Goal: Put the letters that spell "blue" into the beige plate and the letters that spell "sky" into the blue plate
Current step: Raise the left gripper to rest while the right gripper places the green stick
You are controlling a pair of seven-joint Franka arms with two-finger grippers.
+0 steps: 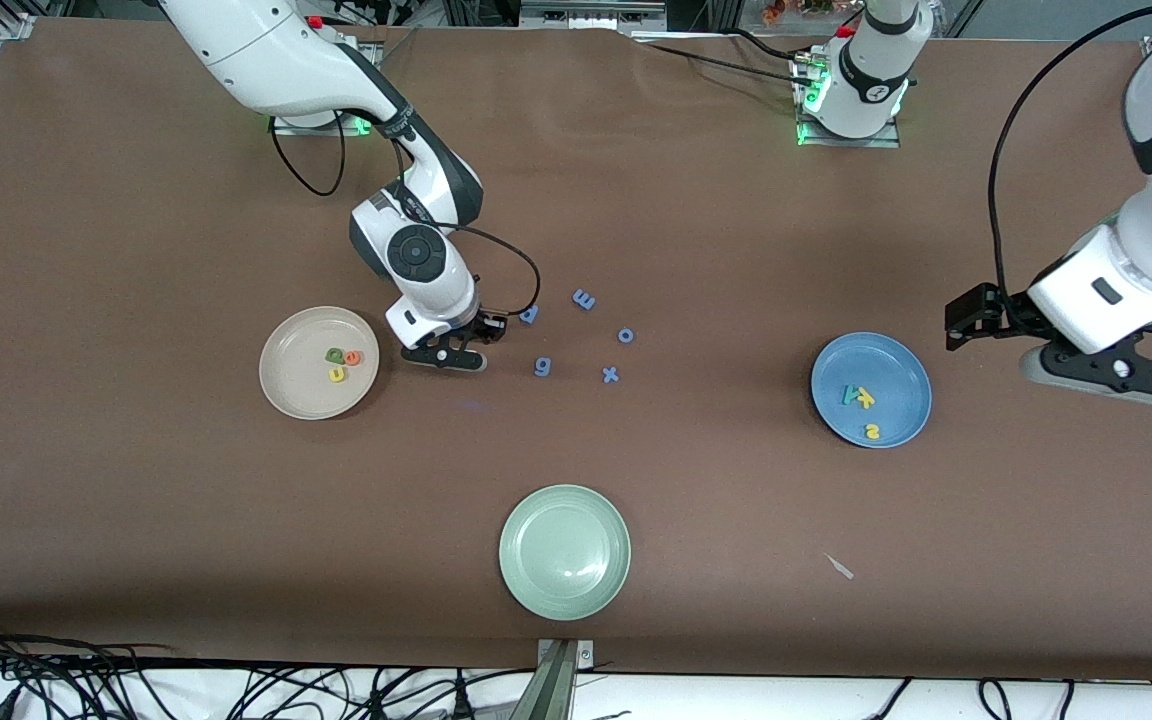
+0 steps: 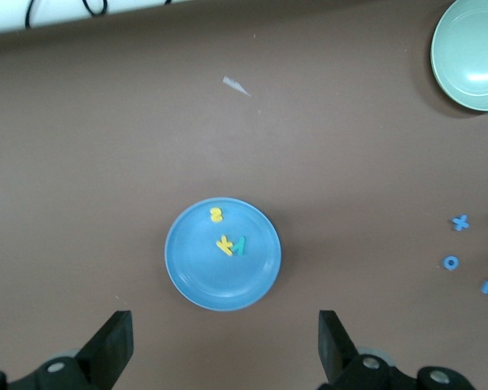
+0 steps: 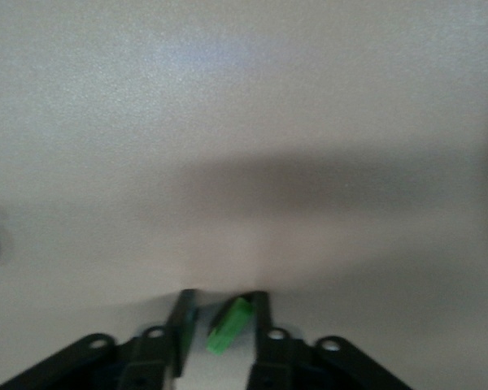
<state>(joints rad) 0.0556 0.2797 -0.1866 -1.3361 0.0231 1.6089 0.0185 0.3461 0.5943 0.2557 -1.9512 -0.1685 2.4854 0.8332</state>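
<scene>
Right gripper: down low at the tabletop, just beside the beige plate on the side toward the blue letters. In the right wrist view its fingers are narrowed around a small green l, which sits tilted between them; looks like one finger touches it, can't tell if both do.
Left gripper: hanging up in the air at the left arm's end of the tabletop, just beside the blue plate, waiting. Fingers spread wide, nothing in them.
Beige plate: toward the right arm's end, has three of the "blue" letters in it already, green b, orange e and yellow u, all bunched close together.
Blue plate: holds the "sky" set, teal y and yellow k touching each other, yellow s a bit nearer the front camera.
Leftover blue letters: p, m, o, g, x, scattered loose on the tabletop between the two plates.
Pale green plate: nearest the front camera, about mid-tabletop.
Odd bit: small pale scrap lying between the green plate and the blue one.
</scene>
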